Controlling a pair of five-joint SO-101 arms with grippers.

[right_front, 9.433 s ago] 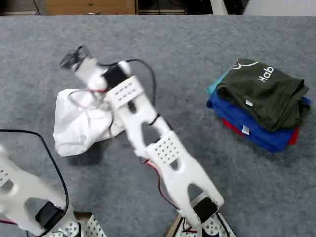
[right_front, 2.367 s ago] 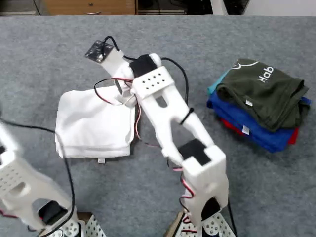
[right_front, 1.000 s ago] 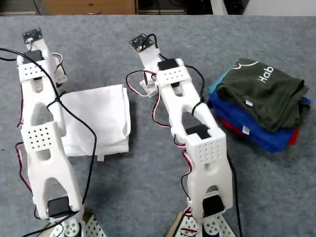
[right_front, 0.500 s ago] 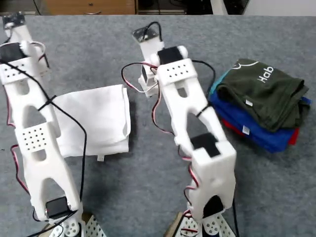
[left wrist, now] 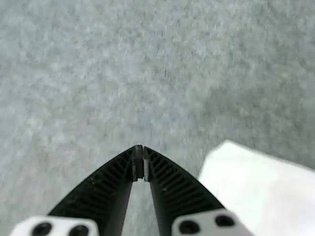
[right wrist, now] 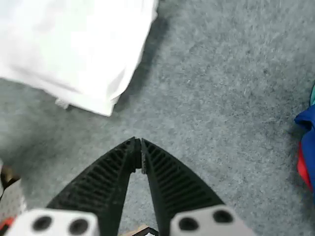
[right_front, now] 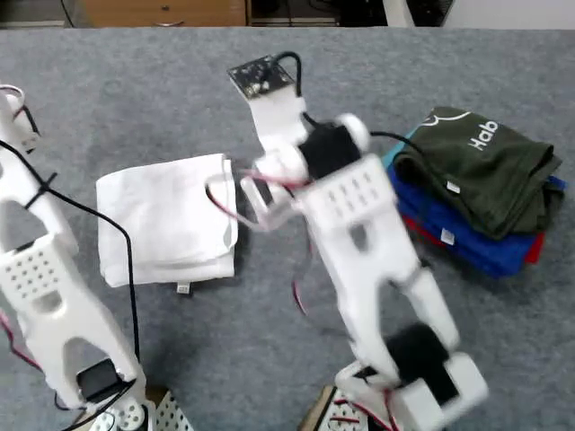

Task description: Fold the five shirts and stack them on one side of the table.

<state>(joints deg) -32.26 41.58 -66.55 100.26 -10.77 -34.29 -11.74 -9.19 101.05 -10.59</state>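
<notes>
From the high view, finds a folded white shirt (right_front: 166, 220) lying left of centre on the grey worktop (right_front: 269, 359), well apart from the stack of folded shirts (right_front: 476, 193) at the right side. From the left wrist, sees the left gripper (left wrist: 138, 164) pinched closed on nothing above bare worktop, the white shirt's corner near. From the right wrist, sees the right gripper (right wrist: 138, 157) likewise closed and empty, over worktop between the white shirt and a blue shirt (right wrist: 307, 123).

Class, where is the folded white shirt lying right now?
In the high view, the white shirt lies folded on the left half of the table, beside the right arm, apart from the shirt stack at right.
</notes>
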